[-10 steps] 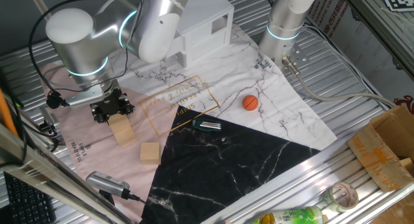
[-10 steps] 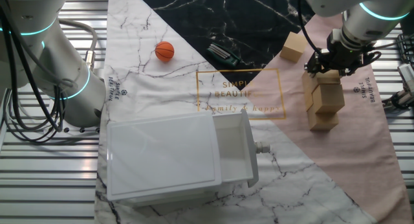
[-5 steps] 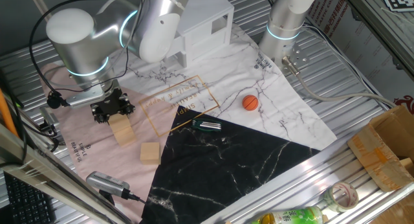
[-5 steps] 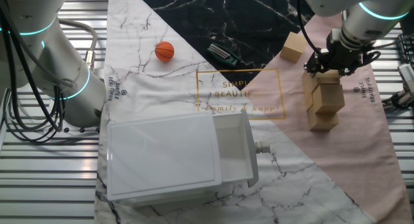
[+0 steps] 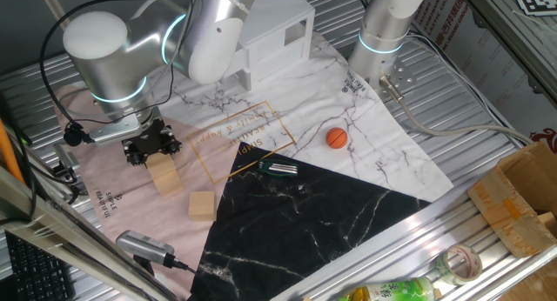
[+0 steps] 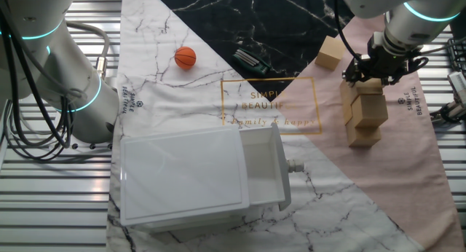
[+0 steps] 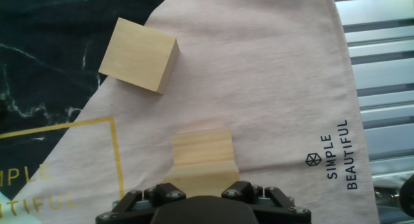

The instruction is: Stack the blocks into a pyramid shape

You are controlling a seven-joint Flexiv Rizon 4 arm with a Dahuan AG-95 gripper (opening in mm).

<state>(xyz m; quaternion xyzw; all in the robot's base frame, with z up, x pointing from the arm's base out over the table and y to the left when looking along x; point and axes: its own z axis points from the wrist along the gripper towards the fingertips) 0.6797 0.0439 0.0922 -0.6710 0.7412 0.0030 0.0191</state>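
Light tan wooden blocks (image 6: 364,113) stand piled on the pink cloth, seen also in one fixed view (image 5: 164,175) and in the hand view (image 7: 202,160). My gripper (image 6: 375,76) sits right on top of this pile (image 5: 150,147), its dark fingers (image 6: 354,71) either side of the topmost block. The fingertips are hidden, so I cannot tell whether they grip it. One more block (image 6: 329,53) lies loose beside the pile near the black cloth's edge; it also shows in one fixed view (image 5: 202,204) and in the hand view (image 7: 138,54).
A white cabinet with an open drawer stands on the marble cloth. An orange ball (image 6: 185,57) and a small dark tool (image 6: 252,59) lie nearby. A second arm's base (image 6: 65,77) stands at the side. A cardboard box (image 5: 518,205) and bottles (image 5: 392,292) sit off the cloth.
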